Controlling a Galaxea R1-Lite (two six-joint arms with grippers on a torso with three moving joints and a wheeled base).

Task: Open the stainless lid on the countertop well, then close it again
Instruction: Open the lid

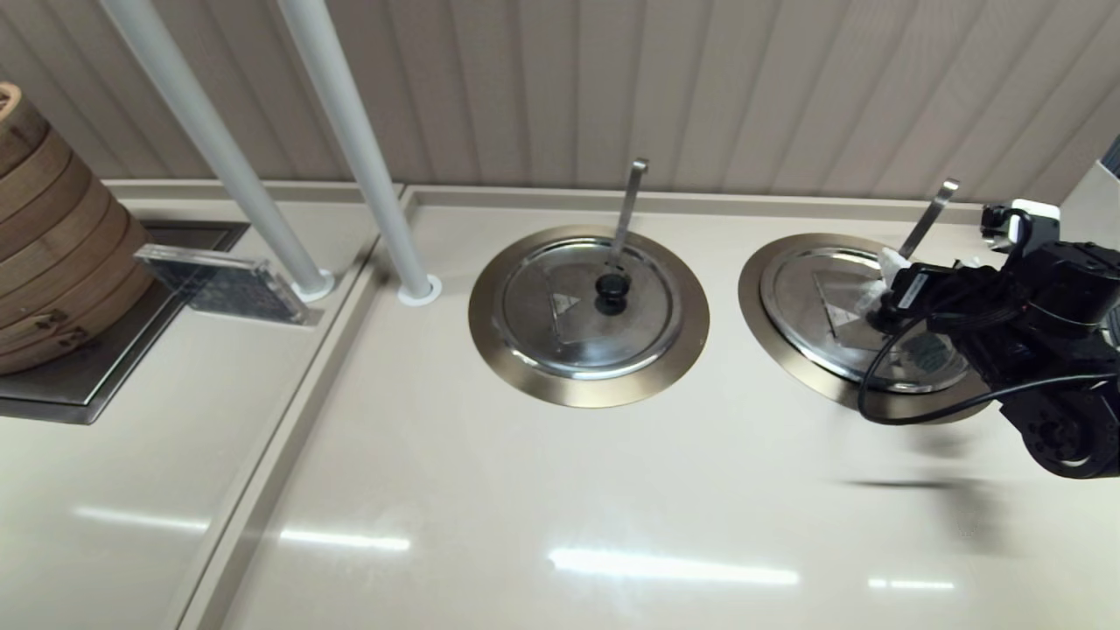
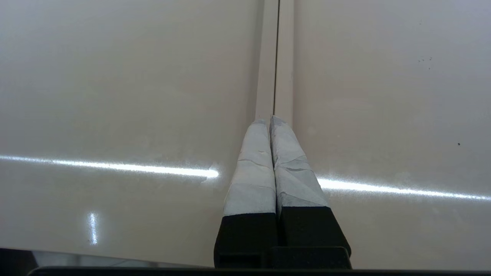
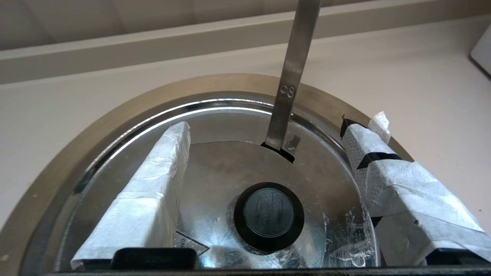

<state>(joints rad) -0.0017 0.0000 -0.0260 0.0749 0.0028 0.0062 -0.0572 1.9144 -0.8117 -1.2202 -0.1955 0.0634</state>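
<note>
Right gripper [image 3: 264, 134] is over the right-hand well [image 1: 770, 328], fingers spread wide. In the right wrist view its two taped fingers [image 3: 153, 184] flank the black knob [image 3: 269, 217] of the lid [image 3: 215, 172], one on each side and both clear of it. Can't tell whether the tips touch the lid surface.

The lid sits flat and closed in the well, ringed by the bronze collar [image 3: 115, 115]. A flat steel ladle handle [image 3: 293, 73] sticks up through a notch near the far rim of the lid, stamped with digits. A triangle mark shows on the lid near the knob. In the head view the dark patch on this lid [image 1: 932, 354] shows near its front rim, partly behind the arm and cable.

Second well [image 1: 588, 317] is to the left of it on the same table [image 1: 560, 490], well apart. Its own lid [image 1: 577, 311] is closed, with a black knob [image 1: 612, 289] and another handle [image 1: 626, 210] leaning up toward the back wall. Nothing near it.

Left gripper [image 2: 270, 120] is out of the head view. Its wrist view shows its fingers pressed together, holding nothing, above the bare table right over a seam [image 2: 277, 57] between two panels.

Far left: stacked bamboo steamers [image 1: 52, 254] on a steel tray [image 1: 52, 394], a clear acrylic sign block [image 1: 227, 284] and two white poles [image 1: 350, 131] rising from the table.
</note>
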